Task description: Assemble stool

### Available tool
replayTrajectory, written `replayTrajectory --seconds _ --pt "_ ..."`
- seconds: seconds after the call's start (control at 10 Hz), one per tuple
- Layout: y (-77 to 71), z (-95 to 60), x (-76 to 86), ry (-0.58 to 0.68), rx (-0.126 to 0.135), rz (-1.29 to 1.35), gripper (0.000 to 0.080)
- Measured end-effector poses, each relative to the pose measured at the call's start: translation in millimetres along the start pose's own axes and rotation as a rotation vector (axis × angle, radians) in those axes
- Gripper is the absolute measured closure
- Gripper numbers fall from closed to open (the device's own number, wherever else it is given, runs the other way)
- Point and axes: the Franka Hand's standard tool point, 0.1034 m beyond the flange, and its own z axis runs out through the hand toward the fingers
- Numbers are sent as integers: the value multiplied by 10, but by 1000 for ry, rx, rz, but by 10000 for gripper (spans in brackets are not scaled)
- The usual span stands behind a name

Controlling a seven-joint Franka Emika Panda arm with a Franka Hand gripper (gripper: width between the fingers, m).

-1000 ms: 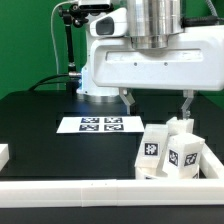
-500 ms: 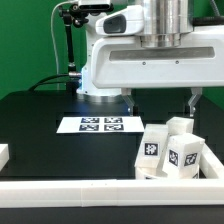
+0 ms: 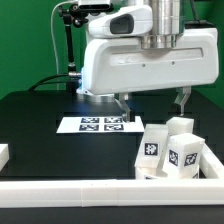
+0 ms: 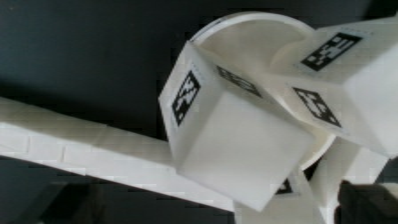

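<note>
The table (image 3: 40,115) is wearing a matte black top, and a long white rail (image 3: 70,189) with a blocky, ridged surface is running along its near edge. Up above, the arm (image 3: 150,55) is showing its big glossy white rounded housing with a metal cylinder on top.

The marker board (image 3: 99,125) is lying flat on the black surface toward the back, thin and white with its printed black squares.

The stool parts (image 3: 170,150) are sitting bunched together at the exterior view's right, right against the rail: chunky rectangular white plastic legs, smooth and slightly shiny, each carrying a black-and-white square tag. In the wrist view the legs (image 4: 240,130) are looking boxy with flat faces, and a curved, thin-walled white piece (image 4: 267,45) is peeking out behind them, probably the round seat.

The gripper (image 3: 152,105) is hanging over the table with its fingers (image 3: 124,104) spread wide, two slim silvery prongs well apart, gripping nothing and touching nothing. The stool parts are sitting lower down and nearer the camera than the fingertips, roughly under the finger on the exterior view's right, with clear air between them.
</note>
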Motion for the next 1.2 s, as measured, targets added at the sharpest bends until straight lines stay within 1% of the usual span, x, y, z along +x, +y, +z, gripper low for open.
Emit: replayTrajectory --seconds 0.2,0.4,0.6,0.8,0.9,1.2 --pt "22 3 -10 -4 -7 -82 150" --pt "7 10 -21 -23 -29 -315 150" --pt "-2 20 -34 -41 -40 -487 150" --pt "20 37 -50 -66 -56 -706 150" --pt "42 47 -60 -71 -54 -776 150" --pt "87 132 -103 -113 -67 -960 150"
